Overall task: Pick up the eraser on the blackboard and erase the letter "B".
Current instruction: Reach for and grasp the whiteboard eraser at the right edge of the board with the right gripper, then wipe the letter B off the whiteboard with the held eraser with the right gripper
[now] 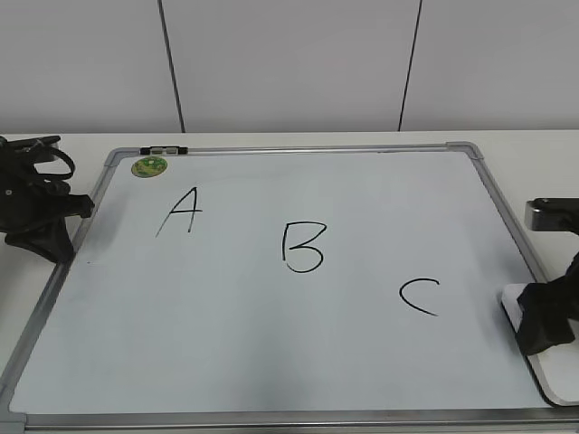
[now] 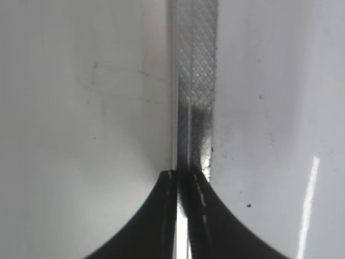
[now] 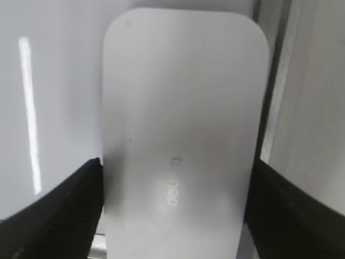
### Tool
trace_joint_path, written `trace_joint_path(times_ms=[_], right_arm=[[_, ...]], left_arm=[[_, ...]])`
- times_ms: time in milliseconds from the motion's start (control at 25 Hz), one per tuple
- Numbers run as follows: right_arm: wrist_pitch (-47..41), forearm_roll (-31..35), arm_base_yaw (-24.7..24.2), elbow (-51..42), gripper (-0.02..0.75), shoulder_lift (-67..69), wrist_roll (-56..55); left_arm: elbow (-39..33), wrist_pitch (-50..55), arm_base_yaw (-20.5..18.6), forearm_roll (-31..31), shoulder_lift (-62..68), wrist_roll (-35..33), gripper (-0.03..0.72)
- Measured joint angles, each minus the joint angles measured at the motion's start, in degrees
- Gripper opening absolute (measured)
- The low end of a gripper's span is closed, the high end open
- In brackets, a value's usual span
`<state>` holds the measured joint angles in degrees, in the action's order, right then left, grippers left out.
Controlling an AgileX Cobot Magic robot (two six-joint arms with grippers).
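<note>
The blackboard is a white board with a silver frame lying flat on the table. The letter "B" is drawn in black at its middle. The white eraser lies at the board's near right corner, beside the frame. In the right wrist view the eraser fills the frame, with pale print on top. My right gripper has a black finger against each long side of it. My left gripper is shut and empty over the board's left frame.
A black "A" is left of the B and a black "C" is to its right. A round green sticker sits at the board's far left corner. A white wall stands behind the table.
</note>
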<state>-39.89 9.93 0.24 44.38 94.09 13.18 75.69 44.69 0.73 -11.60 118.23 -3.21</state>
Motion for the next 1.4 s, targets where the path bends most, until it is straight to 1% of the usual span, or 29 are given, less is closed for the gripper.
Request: trace_joint_path(times_ms=[520, 800, 1040, 1400], right_arm=[[0.91, 0.09, 0.00, 0.09, 0.594, 2.52, 0.11], [0.35, 0.35, 0.00, 0.84, 0.551, 2.76, 0.01], [-1.83, 0.24, 0.00, 2.18, 0.548, 3.01, 0.01], [-2.19, 0.61, 0.00, 2.92, 0.548, 0.92, 0.01]], left_arm=[[0.00, 0.00, 0.00, 0.00, 0.00, 0.00, 0.008], [0.00, 0.00, 0.00, 0.00, 0.00, 0.00, 0.008], [0.00, 0.00, 0.00, 0.00, 0.00, 0.00, 0.008], [0.00, 0.00, 0.00, 0.00, 0.00, 0.00, 0.008]])
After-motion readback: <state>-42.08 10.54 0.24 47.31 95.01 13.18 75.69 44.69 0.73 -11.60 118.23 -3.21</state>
